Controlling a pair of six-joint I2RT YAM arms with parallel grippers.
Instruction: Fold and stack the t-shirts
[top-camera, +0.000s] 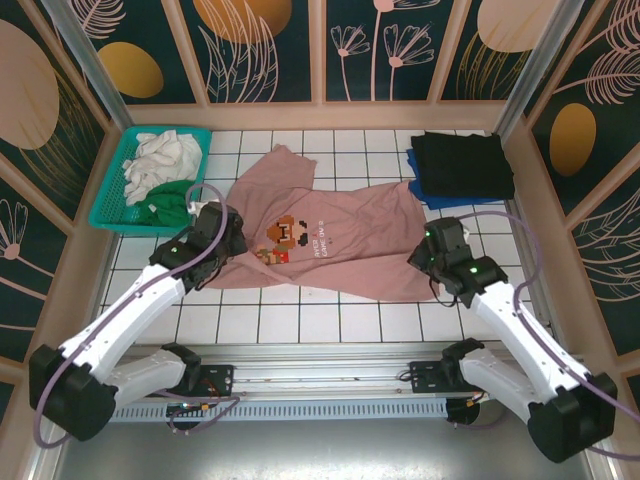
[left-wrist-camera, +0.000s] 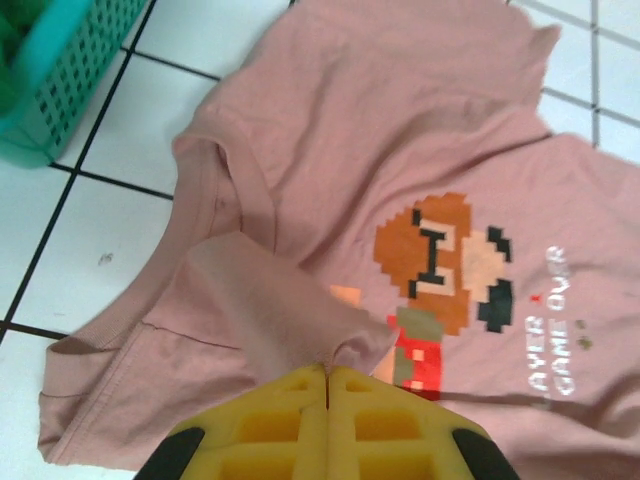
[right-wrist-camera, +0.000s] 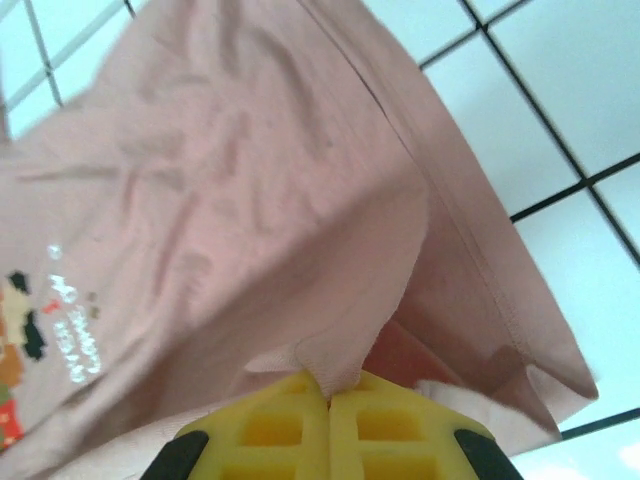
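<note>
A dusty-pink t-shirt (top-camera: 330, 240) with a brown-orange pixel print lies spread face up across the middle of the tiled table. My left gripper (top-camera: 225, 243) is shut on a pinch of its cloth near the collar and shoulder (left-wrist-camera: 300, 310). My right gripper (top-camera: 432, 262) is shut on a fold of the same shirt near its hem (right-wrist-camera: 340, 360). A black t-shirt (top-camera: 462, 163) lies folded on a blue t-shirt (top-camera: 428, 192) at the back right. White (top-camera: 165, 160) and green (top-camera: 170, 207) t-shirts lie bunched in the basket.
The teal lattice basket (top-camera: 112, 195) stands at the back left, close to my left gripper. Patterned wall panels close in the table on three sides. Bare white tiles (top-camera: 300, 320) run between the pink shirt and the arm bases.
</note>
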